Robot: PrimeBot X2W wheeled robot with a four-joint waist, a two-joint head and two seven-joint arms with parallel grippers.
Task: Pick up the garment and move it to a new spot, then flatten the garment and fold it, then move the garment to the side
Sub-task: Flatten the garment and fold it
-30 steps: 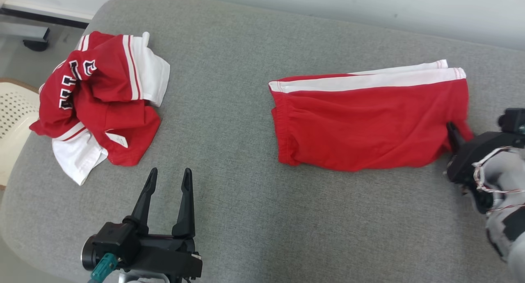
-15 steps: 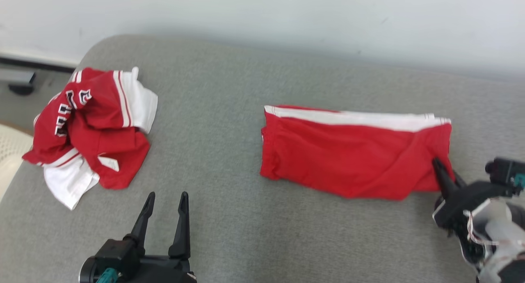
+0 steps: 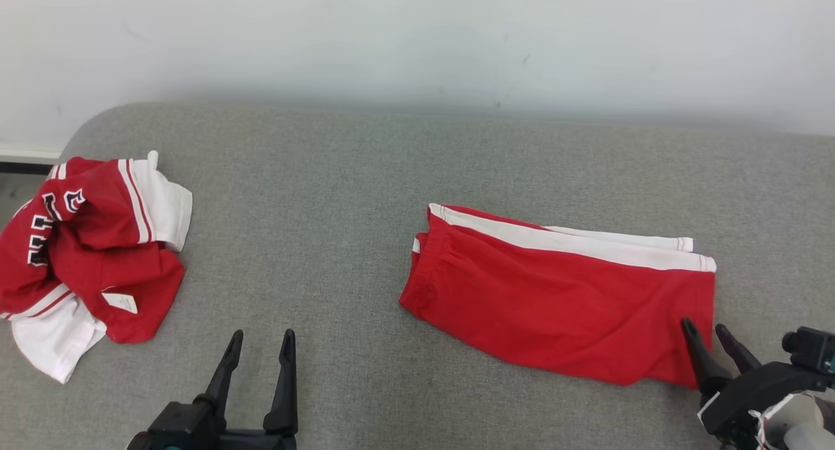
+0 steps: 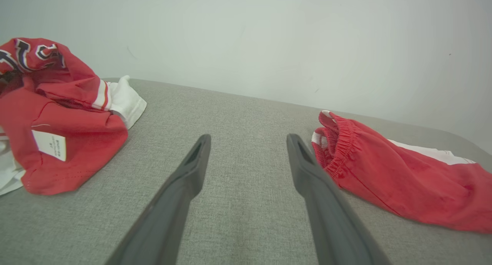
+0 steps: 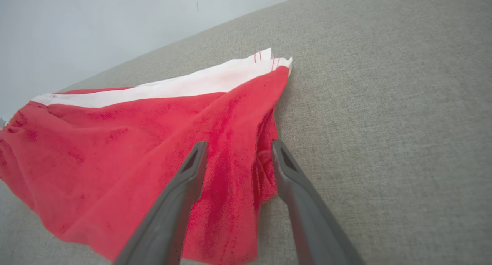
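Both arms' jaws stand apart over the grey cushion (image 3: 339,241).
I have the left gripper (image 3: 263,334) over bare fabric, the right gripper (image 3: 703,325) at the folded red shorts' (image 3: 554,300) near right corner; crumpled jersey (image 3: 91,254) far left, white wall (image 3: 417,39) behind.

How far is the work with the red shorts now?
Done: the red shorts lie folded flat on the grey cushion. In hand: the right gripper, fingers open, sits at their near corner. Left: possibly moving them aside; the left gripper is open, idle.

Plain indoor room: grey upholstered surface (image 3: 339,176) against a white wall (image 3: 417,39).
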